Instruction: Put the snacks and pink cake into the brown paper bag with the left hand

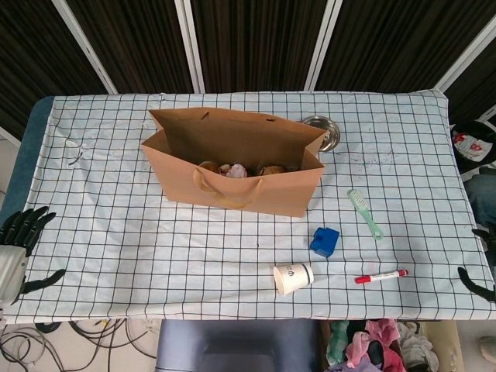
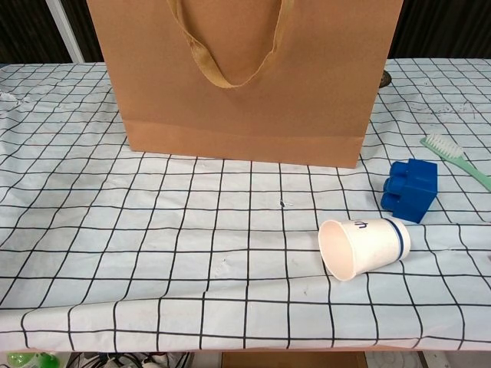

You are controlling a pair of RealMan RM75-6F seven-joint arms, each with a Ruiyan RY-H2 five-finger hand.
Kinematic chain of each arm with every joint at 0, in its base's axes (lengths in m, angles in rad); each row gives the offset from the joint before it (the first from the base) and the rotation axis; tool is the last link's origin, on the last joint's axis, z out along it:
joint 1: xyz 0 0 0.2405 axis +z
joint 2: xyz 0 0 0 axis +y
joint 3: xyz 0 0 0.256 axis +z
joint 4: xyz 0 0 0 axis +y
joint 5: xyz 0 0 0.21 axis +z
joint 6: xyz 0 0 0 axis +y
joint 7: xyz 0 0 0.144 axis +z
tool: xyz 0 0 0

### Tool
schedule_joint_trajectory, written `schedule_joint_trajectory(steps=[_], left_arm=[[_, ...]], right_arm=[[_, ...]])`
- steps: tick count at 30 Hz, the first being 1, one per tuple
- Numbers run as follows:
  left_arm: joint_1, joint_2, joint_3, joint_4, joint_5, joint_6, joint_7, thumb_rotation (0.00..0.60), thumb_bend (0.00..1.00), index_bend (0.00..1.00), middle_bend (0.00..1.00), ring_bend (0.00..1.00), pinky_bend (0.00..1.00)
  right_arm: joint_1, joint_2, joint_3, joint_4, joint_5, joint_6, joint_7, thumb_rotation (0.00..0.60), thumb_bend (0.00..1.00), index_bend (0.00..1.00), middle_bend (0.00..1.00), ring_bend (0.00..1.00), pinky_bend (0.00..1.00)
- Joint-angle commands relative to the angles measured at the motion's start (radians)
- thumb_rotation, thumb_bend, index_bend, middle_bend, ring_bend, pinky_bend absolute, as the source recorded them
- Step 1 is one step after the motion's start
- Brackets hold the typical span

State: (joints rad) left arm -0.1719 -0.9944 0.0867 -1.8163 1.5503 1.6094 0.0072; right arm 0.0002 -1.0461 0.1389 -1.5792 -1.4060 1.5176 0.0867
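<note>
Left robot hand (image 1: 17, 248) at the lower left edge of the head view, over the left edge of the bench (image 1: 116, 232), fingers spread, holding nothing. Right robot hand (image 1: 482, 267) barely showing at the lower right edge: only dark fingertips, so cannot tell whether spread or curled. Neither seen in the chest view.

Bag (image 1: 232, 163) upright in the upper middle of the head view, mouth open, handle (image 1: 227, 189) drooping over the near wall. Inside, along the bottom, snacks (image 1: 267, 168) and what looks like the pink cake (image 1: 235, 170), though too small and shadowed to be sure which lump is which. Nothing of the task's left loose on the cloth, so judged done or nearly so.

Risks from here, mostly from needless motion. Swinging the left arm back in low could clip the near left corner of the bag and tip it, spilling the load; paper walls light and unbraced. Reaching into the mouth again could snag the handle or crush the near wall inward. Sweeping across the lower middle could knock the cup (image 1: 293, 278), lying on its side and free to roll, toward the near edge; pen (image 1: 380, 276) just right of it equally loose. Blue block (image 1: 325, 241), brush (image 1: 365, 212) and metal bowl (image 1: 321, 132) behind the bag's right end well clear of the left side. Any drag on the checked cloth would shift everything together.
</note>
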Motion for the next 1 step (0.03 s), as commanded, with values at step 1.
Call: schedule_joint_trajectory(steps=[1], left_arm=[[0.014, -0.002, 0.004, 0.01, 0.002, -0.007, -0.013, 0.6, 0.05, 0.11, 0.06, 0.0, 0.01]], right_arm=[[0.006, -0.001, -0.014, -0.002, -0.036, 0.006, -0.002, 0.6, 0.22, 0.2, 0.1, 0.25, 0.33]])
